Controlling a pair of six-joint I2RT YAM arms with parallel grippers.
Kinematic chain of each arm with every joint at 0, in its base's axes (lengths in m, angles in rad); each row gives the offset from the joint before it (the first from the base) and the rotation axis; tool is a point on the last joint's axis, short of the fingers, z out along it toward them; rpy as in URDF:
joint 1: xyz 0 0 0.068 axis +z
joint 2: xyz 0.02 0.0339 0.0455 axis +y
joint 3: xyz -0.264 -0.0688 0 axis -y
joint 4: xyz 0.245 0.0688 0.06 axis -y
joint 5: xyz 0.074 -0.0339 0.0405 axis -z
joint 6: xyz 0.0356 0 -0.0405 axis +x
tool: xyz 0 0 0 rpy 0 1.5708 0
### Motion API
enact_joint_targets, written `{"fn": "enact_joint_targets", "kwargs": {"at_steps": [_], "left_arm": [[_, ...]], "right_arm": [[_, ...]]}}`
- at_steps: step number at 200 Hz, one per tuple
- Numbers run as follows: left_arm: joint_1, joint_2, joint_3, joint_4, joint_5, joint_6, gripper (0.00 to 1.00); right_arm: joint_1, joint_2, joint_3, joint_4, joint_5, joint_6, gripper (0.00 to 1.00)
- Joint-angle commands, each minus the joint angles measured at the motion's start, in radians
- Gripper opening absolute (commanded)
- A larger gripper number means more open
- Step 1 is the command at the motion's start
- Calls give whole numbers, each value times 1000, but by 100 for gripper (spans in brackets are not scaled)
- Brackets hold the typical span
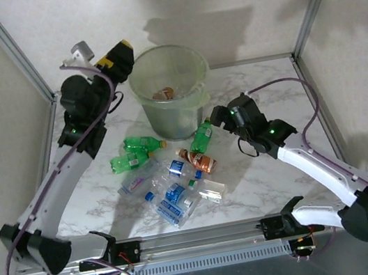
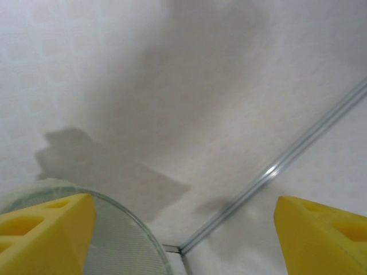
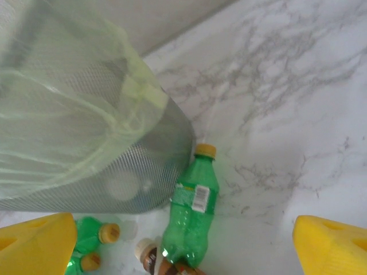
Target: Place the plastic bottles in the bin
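Yellow fingers [image 2: 46, 229] of my left pincer [image 2: 183, 232] stand wide apart with nothing between them, up over the rim of the bin [image 1: 174, 119]. My right pincer [image 3: 183, 229] is spread just as wide and is empty. It hovers over a green bottle [image 3: 192, 209] with a yellow cap that lies just beside the bin's foot. The other plastic bottles [image 1: 167, 183], green, clear with blue labels, and one orange, lie scattered on the marble table [image 1: 266, 81] in front of the bin.
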Motion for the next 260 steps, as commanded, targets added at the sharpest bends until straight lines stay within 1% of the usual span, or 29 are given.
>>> {"fn": "enact_joint_targets", "kwargs": {"at_steps": [1,32,56,95,153,211,233,260], "left_arm": [[1,-80,-80,27,65,-23,81],[2,-186,-185,-20,43,-18,83],[3,-226,-241,-29,40,-31,84],[4,-230,-256,-27,56,-47,84],[7,-227,-256,-27,67,-42,84],[10,-227,-253,-24,71,-40,83],[11,-223,-253,-25,75,-42,84],[12,-222,-253,-21,78,-43,83]], "right_arm": [[-16,55,-23,7,-101,36,97],[-16,175,-19,33,-206,16,98],[-10,256,-25,70,-274,13,99],[9,359,-13,116,-299,12,99],[34,477,23,126,-299,13,99],[33,531,46,59,-239,27,99],[23,520,40,23,-202,50,96],[-6,447,-13,-4,-176,70,92]]}}
